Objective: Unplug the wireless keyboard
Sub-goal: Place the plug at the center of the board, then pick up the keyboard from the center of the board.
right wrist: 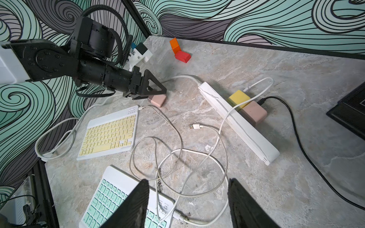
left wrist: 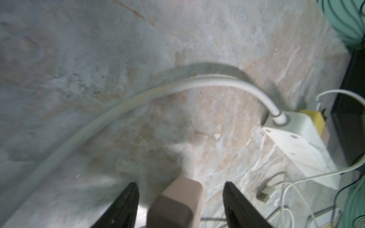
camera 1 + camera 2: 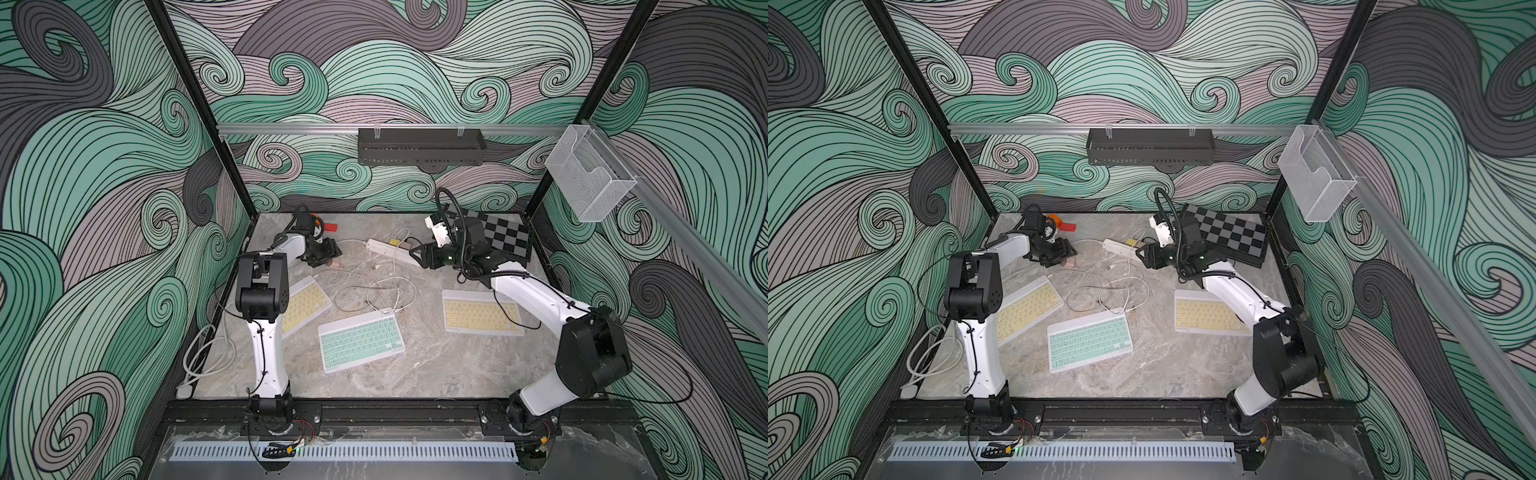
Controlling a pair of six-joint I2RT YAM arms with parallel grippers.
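Marbled grey-beige stone tabletop (image 3: 436, 365), smooth and matt, with a bare stretch along the near edge. Flat on it, close to the left edge and partly hidden by the left arm in both top views: slim white-framed keyboard (image 3: 305, 305) with pale yellow keys, long axis slanting from near-left to far-right, thin cable (image 1: 144, 107) plugged at its far corner. Just beyond, left gripper (image 2: 179, 185) low over the stone, fingers spread, rounded pink charger block (image 2: 177, 201) between them with a gap on either side. Long white power strip (image 1: 237, 120) apart from that block, yellow charger (image 1: 239, 98) and second pink charger (image 1: 254, 114) in its sockets. Right gripper (image 1: 188, 181) raised near the strip's right end, fingers apart. Loose USB plug (image 1: 192, 126) on bare stone.
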